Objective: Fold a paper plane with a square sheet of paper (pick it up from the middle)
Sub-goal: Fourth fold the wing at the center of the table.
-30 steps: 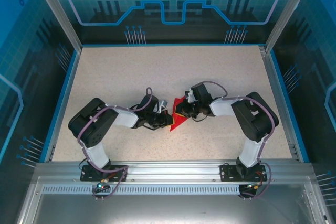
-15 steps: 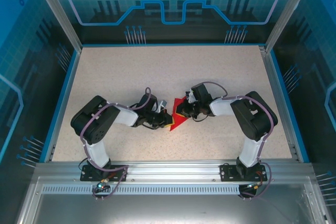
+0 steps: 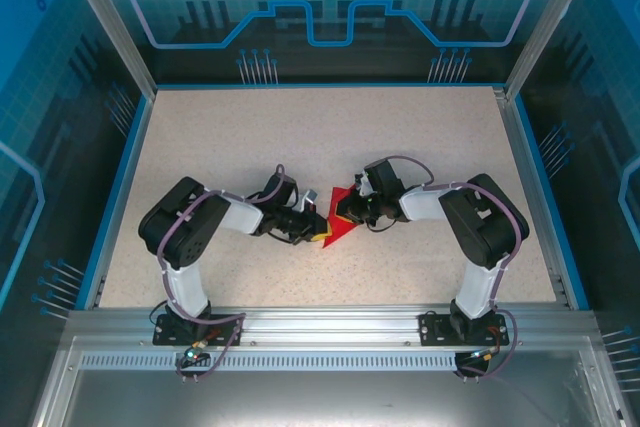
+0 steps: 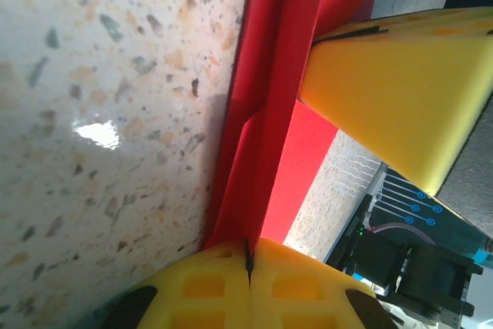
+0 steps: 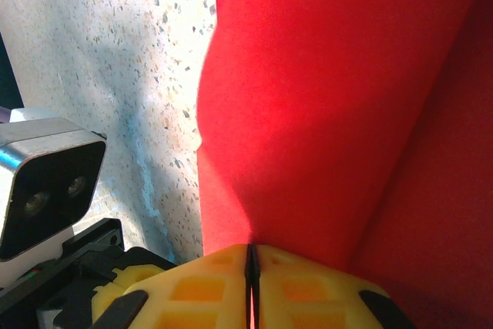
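The square sheet of paper (image 3: 340, 233) is bright red, creased into a pointed wedge, and lies near the middle of the speckled table (image 3: 300, 137). My left gripper (image 3: 318, 231) comes in from the left and is shut on its folded edge. In the left wrist view, the red fold (image 4: 269, 113) runs up from the closed yellow pads (image 4: 248, 250). My right gripper (image 3: 348, 213) is nearly closed on the opposite side. In the right wrist view, the red sheet (image 5: 323, 98) rises out of its nearly closed pads (image 5: 250, 258). The right gripper's yellow fingers (image 4: 385, 82) rest against the paper.
A raised blue rim (image 3: 118, 187) borders the table, with an aluminium rail (image 3: 320, 322) at the near edge. The left arm's wrist camera (image 5: 46, 190) sits close beside the right gripper. Open tabletop lies behind and to both sides of the grippers.
My left gripper has turned a little at the red paper's edge. The right arm and the paper have stayed put.
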Robot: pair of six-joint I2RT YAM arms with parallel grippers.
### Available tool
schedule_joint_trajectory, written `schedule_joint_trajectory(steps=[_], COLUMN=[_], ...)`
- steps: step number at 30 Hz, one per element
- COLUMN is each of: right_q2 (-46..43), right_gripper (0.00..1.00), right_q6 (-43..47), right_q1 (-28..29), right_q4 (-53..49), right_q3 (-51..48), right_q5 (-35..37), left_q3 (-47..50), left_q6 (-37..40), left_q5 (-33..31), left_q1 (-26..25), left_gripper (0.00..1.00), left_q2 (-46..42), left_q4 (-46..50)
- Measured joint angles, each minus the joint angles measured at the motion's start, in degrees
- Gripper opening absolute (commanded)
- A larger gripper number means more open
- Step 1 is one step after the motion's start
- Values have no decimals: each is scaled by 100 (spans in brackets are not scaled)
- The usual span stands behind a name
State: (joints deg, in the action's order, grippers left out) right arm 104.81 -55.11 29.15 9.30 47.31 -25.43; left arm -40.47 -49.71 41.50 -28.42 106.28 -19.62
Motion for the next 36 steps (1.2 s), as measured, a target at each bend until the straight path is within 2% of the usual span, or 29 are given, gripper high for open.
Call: schedule_joint_trajectory(steps=[19,26,36], right_q2=[-223,59,323], right_gripper=[14,13,12], right_q6=[4,0,4], right_q1=[-15,-15,-2], right_q4=[-345,-271,-221], right_q3=[271,417,417], right_q5=[-57,-76,-63], left_q3=[-151,-151,-151], left_q6=[-74,-76,31], left_q5=[149,149,164], left_q1=[52,52,42], left_gripper=[2,3,13], left_q2=[94,92,72], left_q4=[260,260,258])
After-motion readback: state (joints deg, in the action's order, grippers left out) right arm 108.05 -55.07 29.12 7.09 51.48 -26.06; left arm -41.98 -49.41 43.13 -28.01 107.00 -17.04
